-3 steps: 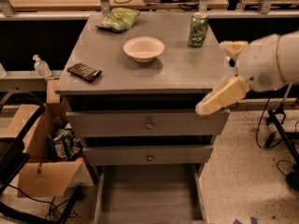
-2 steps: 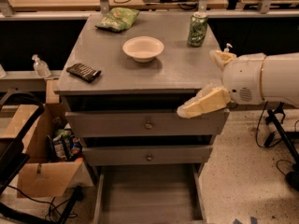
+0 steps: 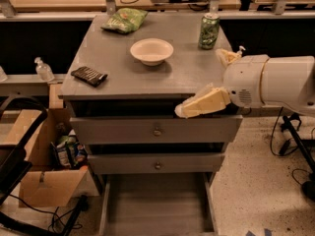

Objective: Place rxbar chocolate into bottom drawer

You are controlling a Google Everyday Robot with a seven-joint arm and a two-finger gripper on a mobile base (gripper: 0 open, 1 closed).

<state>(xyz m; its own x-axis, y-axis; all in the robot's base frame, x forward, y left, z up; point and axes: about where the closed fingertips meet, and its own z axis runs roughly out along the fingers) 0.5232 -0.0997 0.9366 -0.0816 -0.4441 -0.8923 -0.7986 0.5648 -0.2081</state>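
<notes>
The rxbar chocolate (image 3: 89, 75), a dark flat bar, lies on the left edge of the grey cabinet top (image 3: 118, 68). The bottom drawer (image 3: 157, 205) is pulled out at the base of the cabinet and shows a bare planked floor. My gripper (image 3: 200, 82) is at the front right corner of the cabinet top, far right of the bar. Its pale fingers are spread apart with nothing between them. One finger (image 3: 203, 102) hangs in front of the top's front edge, the other (image 3: 226, 57) is over the right rim.
A white bowl (image 3: 151, 50) sits mid-top, a green can (image 3: 208, 31) at the back right, a green chip bag (image 3: 125, 20) at the back left. Two knobbed upper drawers (image 3: 156, 131) are closed. A cardboard box (image 3: 47, 171) stands on the floor to the left.
My arm and gripper have moved left, from beside the cabinet's right side to over its front right corner. The objects on the top have not moved.
</notes>
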